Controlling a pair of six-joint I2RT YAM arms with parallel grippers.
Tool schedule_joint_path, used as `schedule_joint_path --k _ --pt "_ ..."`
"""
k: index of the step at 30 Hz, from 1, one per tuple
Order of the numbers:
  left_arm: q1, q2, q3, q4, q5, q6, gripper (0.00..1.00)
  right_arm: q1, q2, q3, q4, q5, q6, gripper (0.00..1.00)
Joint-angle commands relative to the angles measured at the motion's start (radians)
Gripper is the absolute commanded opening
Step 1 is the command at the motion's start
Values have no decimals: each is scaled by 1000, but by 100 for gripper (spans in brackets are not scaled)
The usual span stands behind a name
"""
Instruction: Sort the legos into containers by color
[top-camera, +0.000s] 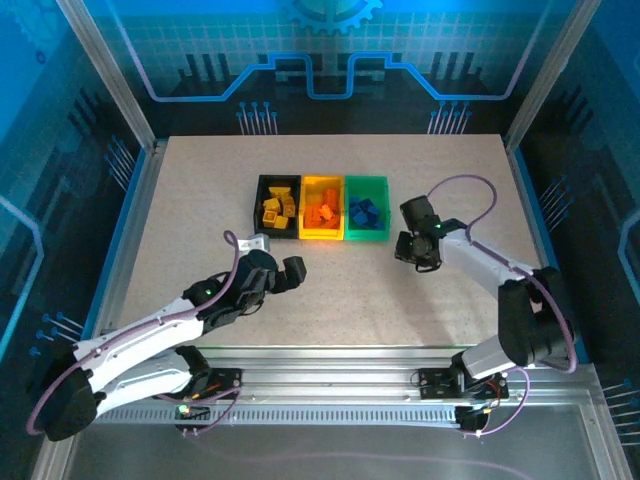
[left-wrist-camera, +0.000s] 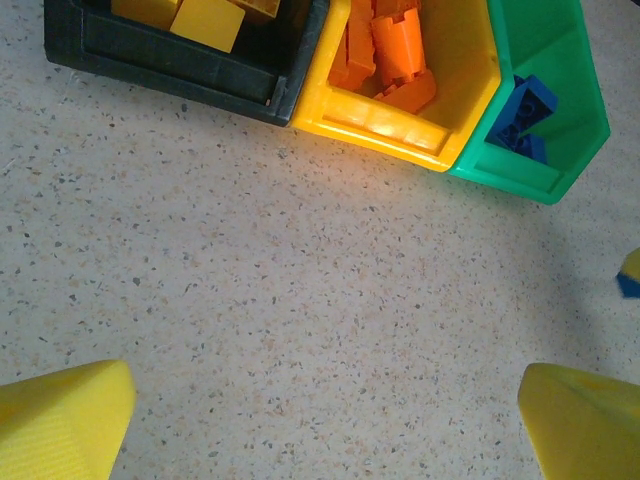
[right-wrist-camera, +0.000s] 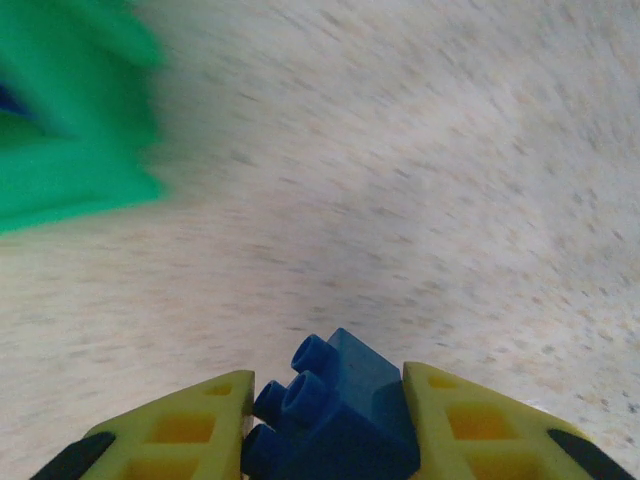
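Near the green bin (right-wrist-camera: 70, 150), your right fingers (right-wrist-camera: 470, 420) pinch a blue lego brick (right-wrist-camera: 340, 410), studs facing left; it clears the table (right-wrist-camera: 400, 200). Your left fingers (left-wrist-camera: 60, 415) stand wide apart, holding nothing, above bare table near the black bin (left-wrist-camera: 150, 60) and yellow bin (left-wrist-camera: 390, 125).

Overhead view faces down on table (top-camera: 200, 200); both close wrist views share green bin (left-wrist-camera: 505, 178)
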Motion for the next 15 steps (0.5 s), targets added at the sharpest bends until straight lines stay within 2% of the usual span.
schedule_joint_path --k 1,5,10,15 --pt "8 -4 -6 2 10 -22 99 74 8 145 -17 20 -73 31" --pt "9 -4 -5 -7 11 -28 99 126 177 320 -35 66 -81 33" --pt "11 -14 10 -38 8 -23 99 127 399 546 -69 127 -95 34" --pt "14 -26 10 -47 6 -18 99 123 550 726 -111 164 -113 37"
